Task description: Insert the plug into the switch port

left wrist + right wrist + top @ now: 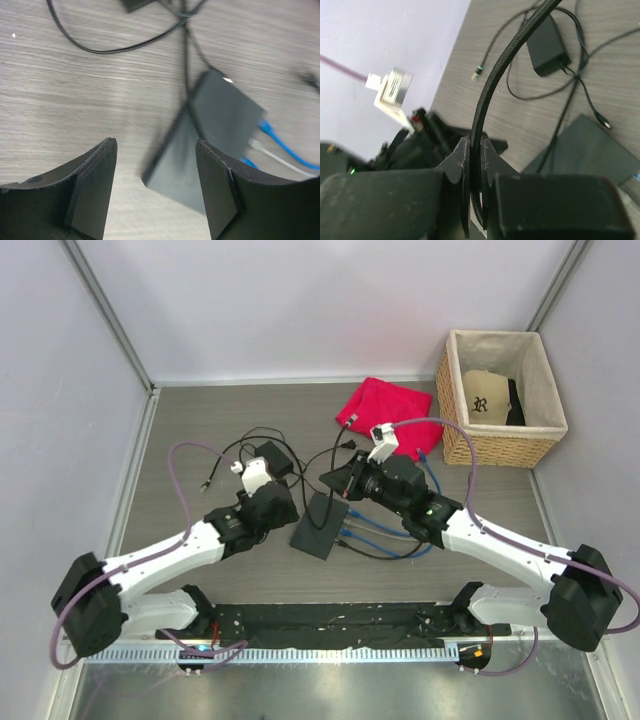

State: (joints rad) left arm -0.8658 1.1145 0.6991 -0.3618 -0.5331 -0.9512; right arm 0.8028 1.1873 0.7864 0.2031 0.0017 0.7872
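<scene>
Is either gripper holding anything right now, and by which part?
The right gripper pinches the black braided cable along its cord. The left gripper holds nothing.

Top camera looks down; close wrist cameras share the switch [318, 528].

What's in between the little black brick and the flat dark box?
Black cords run across the table from the power brick to the switch. The right wrist view shows it best.
</scene>
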